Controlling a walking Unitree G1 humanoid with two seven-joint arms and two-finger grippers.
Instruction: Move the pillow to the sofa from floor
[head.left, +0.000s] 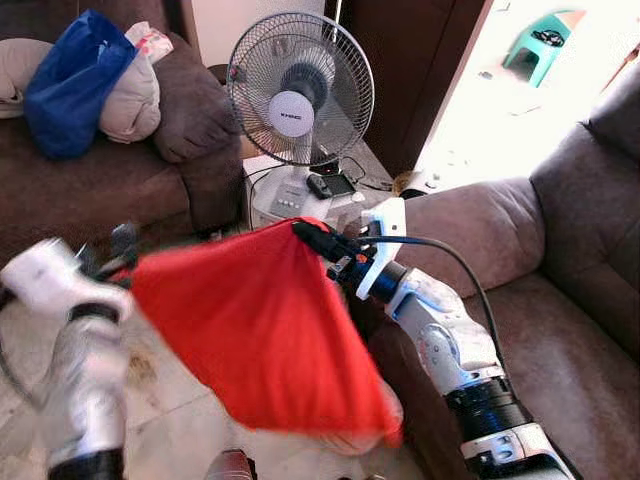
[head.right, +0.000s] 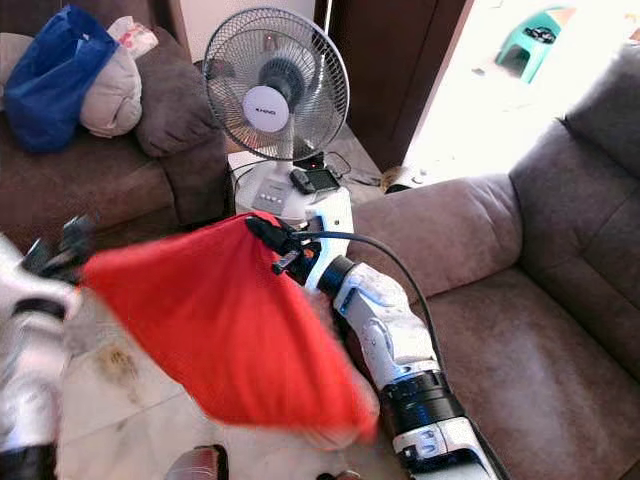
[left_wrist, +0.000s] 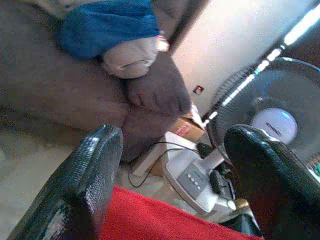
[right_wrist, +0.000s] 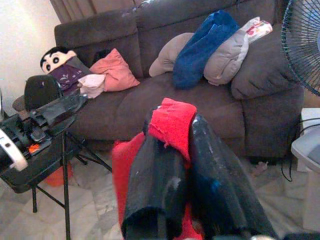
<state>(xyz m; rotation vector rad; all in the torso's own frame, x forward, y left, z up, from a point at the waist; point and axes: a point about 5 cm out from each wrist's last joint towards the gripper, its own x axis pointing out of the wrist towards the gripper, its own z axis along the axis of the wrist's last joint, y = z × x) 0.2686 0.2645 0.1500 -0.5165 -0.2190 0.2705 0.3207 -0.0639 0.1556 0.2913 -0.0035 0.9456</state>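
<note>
The right tool pinches a corner of the red cloth, holding it off the floor beside the brown sofa. The left tool is spread at its other corner.

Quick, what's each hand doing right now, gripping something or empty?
Left hand: open, fingers spread at the red cloth's edge, gripping nothing.
Right hand: closed, pinching a corner of the red cloth.

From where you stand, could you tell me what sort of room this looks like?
Most likely a home living room: a brown sofa piled with cushions, a second sofa to the robot's right, and a fan between them on a low white table.
</note>
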